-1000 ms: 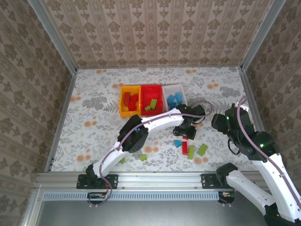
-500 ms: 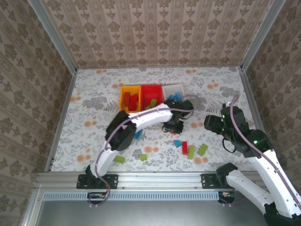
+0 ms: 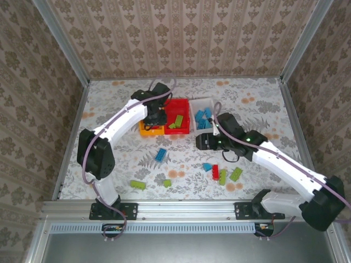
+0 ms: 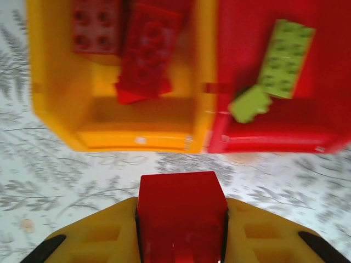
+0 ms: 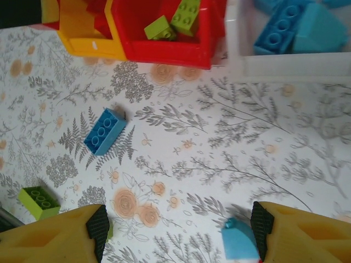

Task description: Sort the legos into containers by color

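Floral-patterned table (image 3: 274, 109), seen from above. Near edge: loose legos (image 3: 215, 172) in green, red and blue. Middle: my right gripper (image 5: 178, 241), fingers spread wide and empty, above the table, a blue brick (image 5: 105, 131) ahead of it. Beyond: my left gripper (image 4: 182, 224) clamps a red brick (image 4: 182, 203) just before the yellow-orange bin (image 4: 55, 93). The red bin (image 4: 236, 66) and white bin (image 5: 290, 67) stand alongside.

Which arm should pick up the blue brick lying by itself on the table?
Probably the right. The right gripper is open and empty above the table, with the blue brick in its camera's view. The left gripper is shut on a red brick by the yellow bin.
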You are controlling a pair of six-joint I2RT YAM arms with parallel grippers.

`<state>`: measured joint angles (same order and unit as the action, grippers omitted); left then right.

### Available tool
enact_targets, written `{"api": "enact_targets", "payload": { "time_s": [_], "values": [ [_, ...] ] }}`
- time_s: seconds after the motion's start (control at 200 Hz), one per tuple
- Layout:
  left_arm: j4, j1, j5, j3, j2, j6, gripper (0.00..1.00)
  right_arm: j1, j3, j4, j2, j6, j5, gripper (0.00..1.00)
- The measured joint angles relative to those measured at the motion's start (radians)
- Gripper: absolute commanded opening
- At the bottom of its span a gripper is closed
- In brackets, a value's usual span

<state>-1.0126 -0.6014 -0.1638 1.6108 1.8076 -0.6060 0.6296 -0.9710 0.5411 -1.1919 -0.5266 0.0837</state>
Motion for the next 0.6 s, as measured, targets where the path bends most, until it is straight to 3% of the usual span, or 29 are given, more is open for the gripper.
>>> {"api": "enact_targets", "payload": {
  "time_s": [0.29,0.6],
  "values": [
    [-0.006,0.054,-0.076,0.019,0.111,0.074,0.27,0.006,-0.114,-0.056,-0.156,0.005,0.056,0.73],
    [-0.005,0.074,-0.134,0.032,0.163,0.109,0.29,0.006,-0.134,-0.063,-0.183,0.008,0.08,0.73]
  ]
}}
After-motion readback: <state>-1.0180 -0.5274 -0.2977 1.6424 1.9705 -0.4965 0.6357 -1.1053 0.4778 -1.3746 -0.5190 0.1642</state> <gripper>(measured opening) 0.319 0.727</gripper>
